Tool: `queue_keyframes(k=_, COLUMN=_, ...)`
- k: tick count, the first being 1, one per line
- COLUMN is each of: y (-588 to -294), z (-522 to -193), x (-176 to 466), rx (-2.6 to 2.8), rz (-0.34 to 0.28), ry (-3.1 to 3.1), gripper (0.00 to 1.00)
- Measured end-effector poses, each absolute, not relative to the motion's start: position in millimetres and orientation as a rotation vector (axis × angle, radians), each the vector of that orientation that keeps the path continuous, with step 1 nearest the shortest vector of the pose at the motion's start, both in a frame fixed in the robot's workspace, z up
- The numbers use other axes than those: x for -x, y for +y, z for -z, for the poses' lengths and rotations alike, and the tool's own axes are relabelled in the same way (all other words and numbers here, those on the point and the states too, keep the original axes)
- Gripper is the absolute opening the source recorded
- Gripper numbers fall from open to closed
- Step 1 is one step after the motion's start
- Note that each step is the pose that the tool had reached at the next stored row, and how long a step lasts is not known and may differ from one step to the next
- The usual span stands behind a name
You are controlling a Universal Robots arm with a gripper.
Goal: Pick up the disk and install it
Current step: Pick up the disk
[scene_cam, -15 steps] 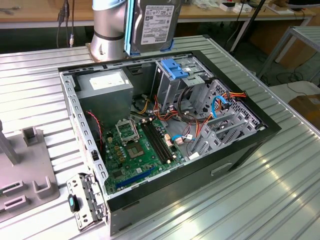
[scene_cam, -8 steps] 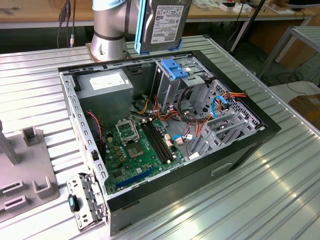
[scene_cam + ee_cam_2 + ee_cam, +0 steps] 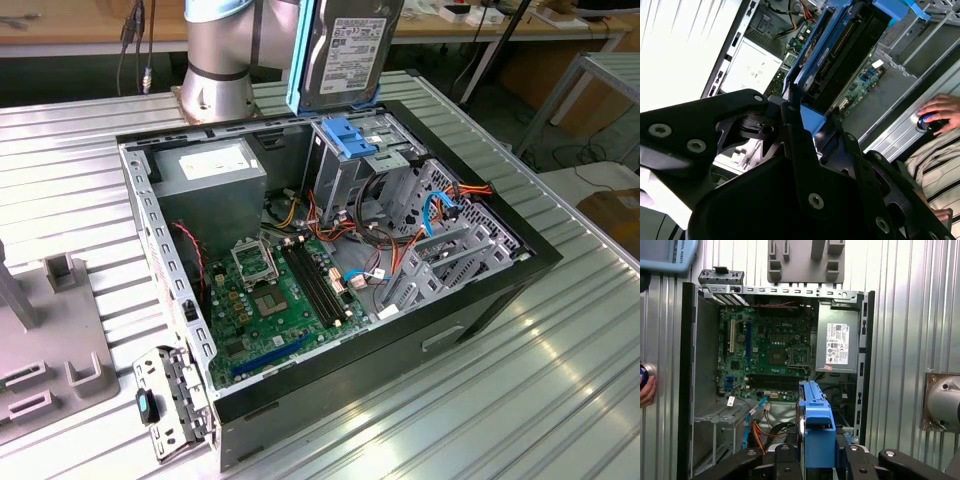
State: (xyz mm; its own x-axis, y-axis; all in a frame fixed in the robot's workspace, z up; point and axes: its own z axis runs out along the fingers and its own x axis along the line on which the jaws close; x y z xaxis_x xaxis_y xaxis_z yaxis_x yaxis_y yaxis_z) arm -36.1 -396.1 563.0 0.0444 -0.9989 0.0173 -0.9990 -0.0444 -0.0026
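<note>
Pincer (image 3: 816, 454) is clamping the disk (image 3: 345, 48) — upright over the drive cage (image 3: 338, 178). Open case (image 3: 480, 305) is sitting on the worktop (image 3: 560, 400).

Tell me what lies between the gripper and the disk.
The blue rail: in the first wrist view the gripper clamps the disk by that rail.

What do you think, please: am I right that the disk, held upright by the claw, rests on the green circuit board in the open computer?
Not quite. The disk, held upright by the claw, does not rest on the green circuit board; the exterior view shows it in the air above the metal cage of the open computer.
</note>
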Motion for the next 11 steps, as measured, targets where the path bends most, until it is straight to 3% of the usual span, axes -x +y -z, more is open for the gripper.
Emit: queue_keyframes(k=11, y=-396, z=-563, x=10, rx=-2.260, rz=-0.017, ry=-2.162, gripper=0.36)
